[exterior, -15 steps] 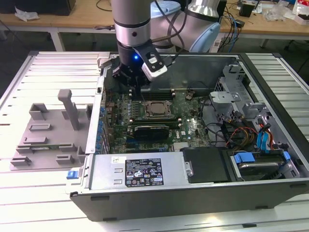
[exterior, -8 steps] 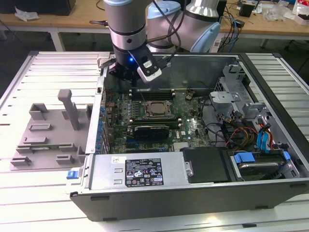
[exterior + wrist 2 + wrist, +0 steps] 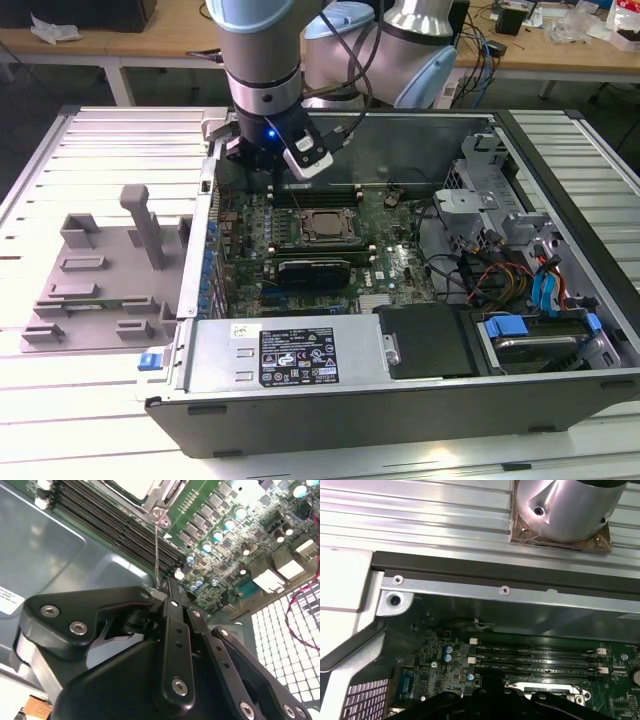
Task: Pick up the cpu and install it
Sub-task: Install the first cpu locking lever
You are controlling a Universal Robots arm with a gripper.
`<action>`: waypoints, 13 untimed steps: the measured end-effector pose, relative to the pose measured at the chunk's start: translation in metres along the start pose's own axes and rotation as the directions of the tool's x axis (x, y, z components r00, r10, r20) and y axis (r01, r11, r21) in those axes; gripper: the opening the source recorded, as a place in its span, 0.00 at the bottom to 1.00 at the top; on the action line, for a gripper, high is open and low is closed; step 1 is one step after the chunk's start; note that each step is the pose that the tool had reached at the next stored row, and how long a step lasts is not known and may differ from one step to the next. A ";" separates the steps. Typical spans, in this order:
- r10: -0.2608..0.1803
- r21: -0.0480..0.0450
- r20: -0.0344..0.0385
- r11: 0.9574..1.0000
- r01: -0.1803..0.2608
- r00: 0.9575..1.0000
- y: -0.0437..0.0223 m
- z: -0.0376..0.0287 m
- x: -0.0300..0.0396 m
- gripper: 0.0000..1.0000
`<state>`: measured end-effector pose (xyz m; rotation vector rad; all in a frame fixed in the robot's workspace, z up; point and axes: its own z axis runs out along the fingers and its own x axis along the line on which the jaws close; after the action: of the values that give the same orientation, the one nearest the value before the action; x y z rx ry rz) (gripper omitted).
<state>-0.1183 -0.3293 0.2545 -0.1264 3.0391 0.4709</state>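
- Cpu [image 3: 322, 226] lies flat in the dark socket frame [image 3: 288, 241], on the green board [image 3: 395, 262], abt the middle of the open pc case [image 3: 400, 415].
- In the second wrist view the cpu [image 3: 132, 487] shows a pale silver top, w/ the frame's metal edge round it.
- End effector [image 3: 258, 180] hangs down inside the case, near the far corner on the exterior view's left.
- It's beside the socket, on the exterior view's left of the cpu, and not touching the cpu.
- The end effector is together; nothing shows it holding the chip.
- In the second wrist view a thin metal rod [image 3: 157, 550] runs from the frame's corner down to the tip of the end effector [image 3: 165, 591]. Can't tell if they touch.
- Long black memory slots [image 3: 540, 655] run side by side next to the socket, close to the case's back wall.
- Big box w/ a white and black sticker [image 3: 290, 355] sits at the near side of the case.
- Case rests on a pale slatted surface [image 3: 110, 135].
- Gray plastic holder [image 3: 100, 275] w/ an upright post sits on the surface, just beside the case on the exterior view's left.
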 end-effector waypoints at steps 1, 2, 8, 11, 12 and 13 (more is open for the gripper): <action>0.000 0.000 0.000 1.000 0.000 1.000 -0.0003 0.0002 -0.0025 0.11; 0.000 0.000 0.000 1.000 0.000 1.000 -0.0007 0.0005 -0.0067 0.11; 0.000 0.000 0.000 1.000 0.000 1.000 -0.0039 0.0032 -0.0382 0.11; 0.000 0.000 0.000 1.000 0.000 1.000 -0.0048 0.0039 -0.0460 0.11; 0.000 0.000 0.000 1.000 0.000 1.000 -0.0048 0.0040 -0.0460 0.11; 0.000 0.000 0.000 1.000 0.000 1.000 -0.0048 0.0042 -0.0460 0.11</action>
<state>-0.0718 -0.3292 0.2525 -0.1262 3.0390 0.4706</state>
